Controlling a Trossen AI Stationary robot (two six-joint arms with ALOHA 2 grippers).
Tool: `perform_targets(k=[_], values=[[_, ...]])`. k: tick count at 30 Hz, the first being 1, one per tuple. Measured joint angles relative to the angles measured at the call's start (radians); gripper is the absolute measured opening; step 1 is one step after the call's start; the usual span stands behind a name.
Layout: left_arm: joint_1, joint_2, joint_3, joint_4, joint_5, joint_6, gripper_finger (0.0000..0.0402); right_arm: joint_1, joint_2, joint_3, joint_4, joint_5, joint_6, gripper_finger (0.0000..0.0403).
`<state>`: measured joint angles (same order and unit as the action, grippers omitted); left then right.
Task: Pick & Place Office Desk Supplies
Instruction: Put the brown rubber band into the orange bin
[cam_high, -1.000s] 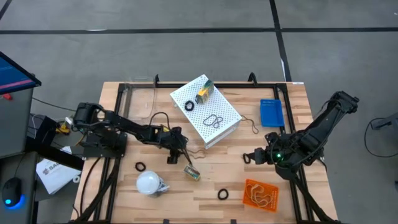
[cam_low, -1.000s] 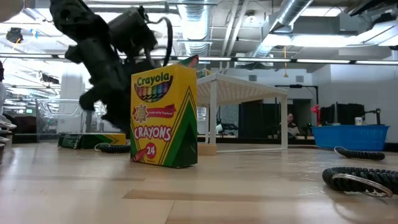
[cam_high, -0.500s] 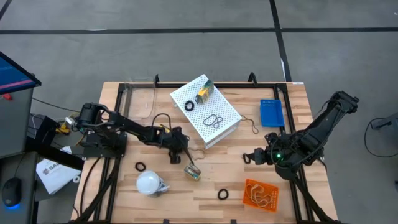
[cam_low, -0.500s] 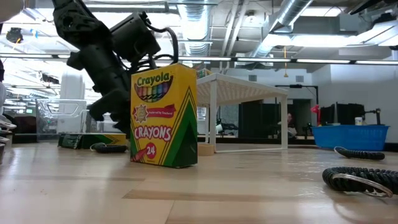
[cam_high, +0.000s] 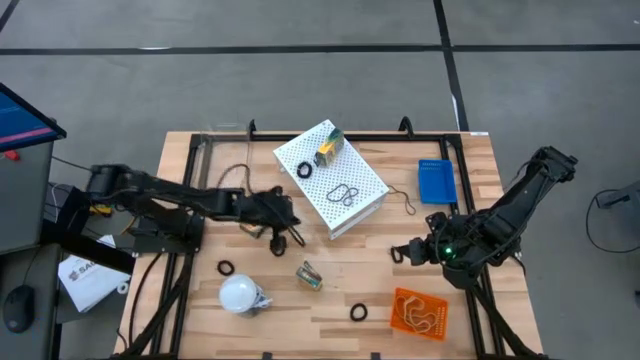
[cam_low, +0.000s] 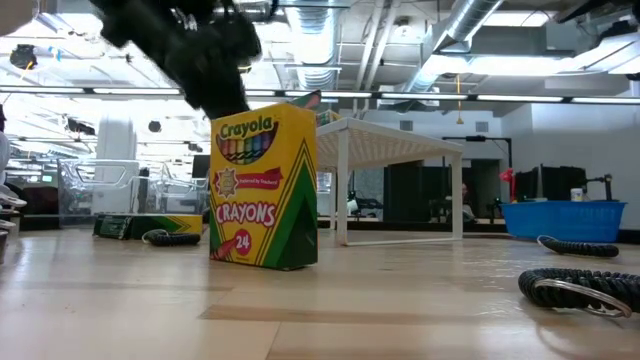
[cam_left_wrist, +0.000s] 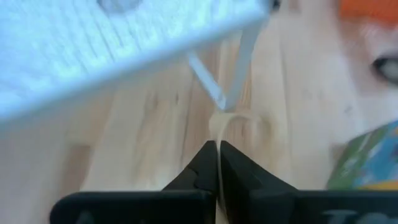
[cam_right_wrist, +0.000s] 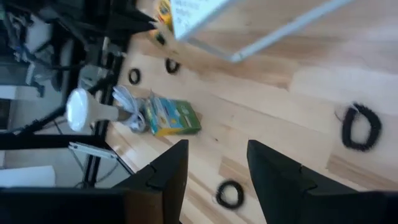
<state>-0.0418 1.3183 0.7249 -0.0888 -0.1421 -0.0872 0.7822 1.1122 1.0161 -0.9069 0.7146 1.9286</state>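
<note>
My left gripper (cam_high: 291, 234) hovers beside the near-left corner of the white perforated box (cam_high: 330, 178), shut on a thin tan rubber band (cam_left_wrist: 231, 122). A yellow-and-green crayon box (cam_high: 309, 275) stands on the table near it, upright in the low view (cam_low: 264, 185). A second crayon box (cam_high: 328, 150), a black ring (cam_high: 304, 170) and rubber bands (cam_high: 343, 193) lie on top of the white box. Black rings (cam_high: 225, 267) (cam_high: 358, 312) lie on the table. My right gripper (cam_right_wrist: 217, 168) waits open at the table's right (cam_high: 405, 252). My left gripper pinches a strand of the tan rubber band (cam_left_wrist: 218, 152) between its two shut fingertips. The loop (cam_left_wrist: 233, 121) reaches out beyond the fingertips. Whether its far end touches the table, I cannot tell.
A white bulb-like object (cam_high: 240, 294) lies near the near-left edge. An orange tray (cam_high: 418, 312) with bands sits near-right, a blue tray (cam_high: 436, 181) far-right. A black cord (cam_high: 250, 195) loops by the left arm. The white box's legs (cam_low: 343, 185) stand on the table.
My left gripper has risen and moved toward the far edge, closer to the white box's corner, carrying the rubber band up from the table beside the crayon box. The crayon box stays where it was.
</note>
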Motion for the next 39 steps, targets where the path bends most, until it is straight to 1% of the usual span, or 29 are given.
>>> perform_targets(k=[4, 6, 9, 11, 13, 15, 19, 22, 25, 28, 32, 33, 36, 39], values=[[-0.009, -0.129, 0.029, -0.126, 0.000, -0.023, 0.0001, 0.000, -0.010, 0.000, 0.026, 0.055, -0.050, 0.0162], [-0.013, -0.184, 0.054, -0.114, -0.001, -0.056, 0.0001, -0.004, -0.025, 0.000, 0.063, 0.090, -0.104, 0.0162], [-0.023, -0.228, 0.112, -0.095, -0.038, -0.099, 0.0001, -0.007, -0.049, 0.000, 0.130, 0.159, -0.247, 0.0162], [-0.031, -0.229, 0.160, -0.097, -0.074, -0.105, 0.0000, -0.008, -0.075, 0.000, 0.196, 0.208, -0.384, 0.0162], [-0.042, -0.212, 0.220, -0.098, -0.131, -0.122, 0.0000, -0.012, -0.101, 0.000, 0.284, 0.229, -0.556, 0.0162], [-0.048, -0.180, 0.286, -0.088, -0.180, -0.127, 0.0000, -0.020, -0.131, 0.000, 0.395, 0.224, -0.755, 0.0162], [-0.062, -0.070, 0.406, -0.057, -0.205, -0.116, 0.0000, -0.031, -0.173, 0.000, 0.577, 0.215, -1.164, 0.0162], [-0.069, 0.020, 0.499, -0.004, -0.210, -0.123, 0.0000, -0.032, -0.189, 0.000, 0.646, 0.213, -1.426, 0.0162], [-0.081, 0.108, 0.589, 0.047, -0.231, -0.122, 0.0000, -0.032, -0.198, 0.000, 0.661, 0.213, -1.590, 0.0162], [-0.091, 0.185, 0.665, 0.088, -0.254, -0.116, 0.0000, -0.033, -0.197, 0.000, 0.660, 0.212, -1.657, 0.0162], [-0.100, 0.268, 0.741, 0.181, -0.276, -0.104, 0.0000, -0.047, -0.190, 0.000, 0.656, 0.221, -1.675, 0.0163], [-0.103, 0.285, 0.752, 0.179, -0.278, -0.104, 0.0000, -0.057, -0.185, 0.000, 0.652, 0.225, -1.675, 0.0165], [-0.105, 0.339, 0.798, 0.220, -0.277, -0.106, 0.0000, -0.096, -0.175, 0.000, 0.660, 0.228, -1.669, 0.0180], [-0.114, 0.381, 0.844, 0.244, -0.280, -0.107, 0.0000, -0.132, -0.171, 0.000, 0.670, 0.230, -1.640, 0.0209]])
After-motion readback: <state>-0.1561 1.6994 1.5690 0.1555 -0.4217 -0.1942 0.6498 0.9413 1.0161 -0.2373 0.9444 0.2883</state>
